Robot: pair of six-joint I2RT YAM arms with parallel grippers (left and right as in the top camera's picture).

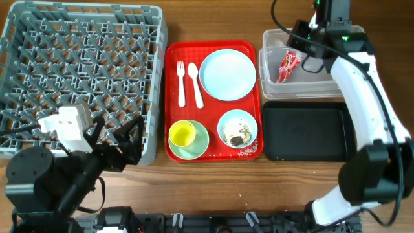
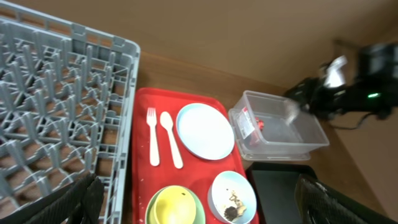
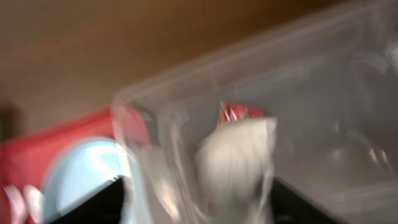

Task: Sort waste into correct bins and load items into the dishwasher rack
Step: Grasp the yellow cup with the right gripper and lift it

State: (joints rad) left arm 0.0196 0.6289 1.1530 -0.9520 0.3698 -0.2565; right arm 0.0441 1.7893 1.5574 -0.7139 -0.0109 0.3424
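The grey dishwasher rack (image 1: 81, 71) stands at the left. The red tray (image 1: 255, 123) holds a white fork (image 1: 181, 83), a white spoon (image 1: 195, 84), a light blue plate (image 1: 227, 74), a yellow cup (image 1: 182, 133) inside a pale green bowl (image 1: 197, 146), and a light blue bowl (image 1: 237, 129) with rice and dark bits. The red wrapper (image 1: 288, 65) lies in the clear tub (image 1: 304, 87). The black tray (image 1: 304, 133) sits in front of it. My right gripper (image 1: 296, 35) hovers over the tub's left end, jaws apart around the white napkin (image 3: 239, 162); the view is blurred. My left gripper (image 1: 119, 137) is open and empty by the rack's front right corner.
The red tray lies between the rack and the two bins. In the left wrist view the rack (image 2: 56, 106), plate (image 2: 205, 130), tub (image 2: 280, 127) and my right arm (image 2: 348, 93) show. Bare wooden table lies along the front edge.
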